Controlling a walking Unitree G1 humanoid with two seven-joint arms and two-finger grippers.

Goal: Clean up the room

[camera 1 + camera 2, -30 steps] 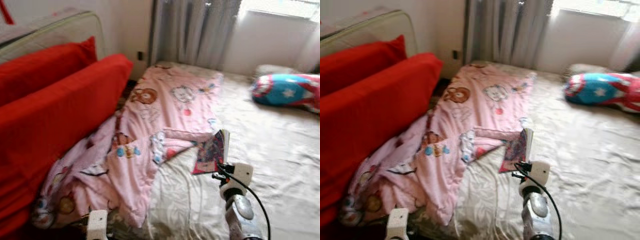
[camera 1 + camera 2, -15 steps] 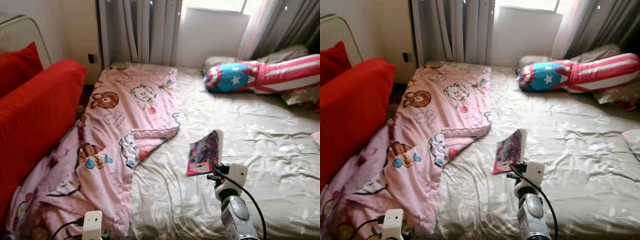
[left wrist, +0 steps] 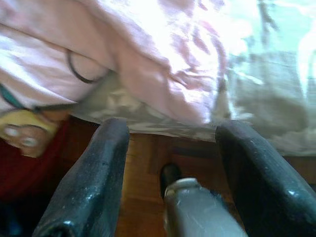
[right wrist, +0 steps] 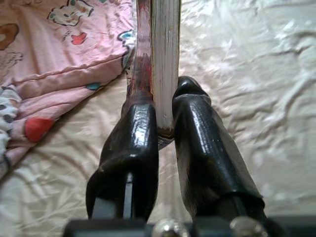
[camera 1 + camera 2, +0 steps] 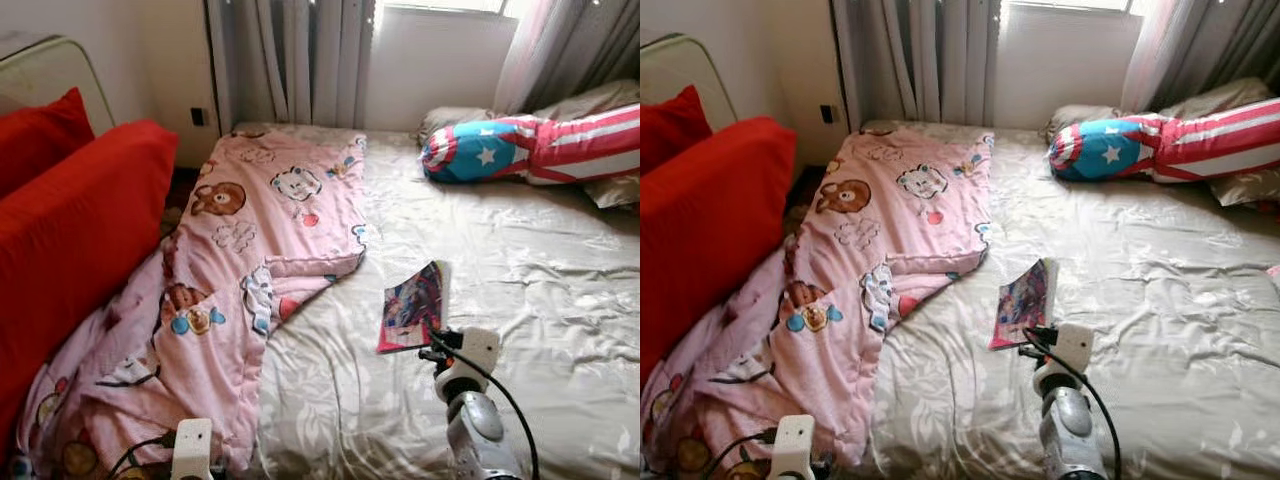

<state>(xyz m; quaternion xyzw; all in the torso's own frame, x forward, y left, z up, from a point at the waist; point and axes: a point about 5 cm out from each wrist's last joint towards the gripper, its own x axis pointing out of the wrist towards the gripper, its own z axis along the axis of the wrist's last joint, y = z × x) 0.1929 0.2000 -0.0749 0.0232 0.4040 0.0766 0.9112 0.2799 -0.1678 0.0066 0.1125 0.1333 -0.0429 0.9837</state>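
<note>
**Book in hand, bed still in disarray**

While the room is far from tidy, we have made a start: our right gripper [image 4: 164, 116] has its jaws closed on the lower edge of a thin picture book [image 5: 412, 305], holding it upright above the beige bedsheet [image 5: 540, 260], just beside the edge of the pink cartoon blanket [image 5: 250, 260]. We judge this the carrying step, with no place for the book yet in sight.

Much is left. The blanket lies rumpled along the bed's left side, one corner folded back and its lower end spilling toward the red sofa [image 5: 70, 240]. A star-and-stripe bolster pillow [image 5: 530, 150] rests near the head of the bed by the curtains [image 5: 290, 60].

Our left gripper [image 3: 170, 148] hangs low at the bed's edge, jaws apart and holding nothing, with wooden floor [image 3: 143, 168] beneath it.
</note>
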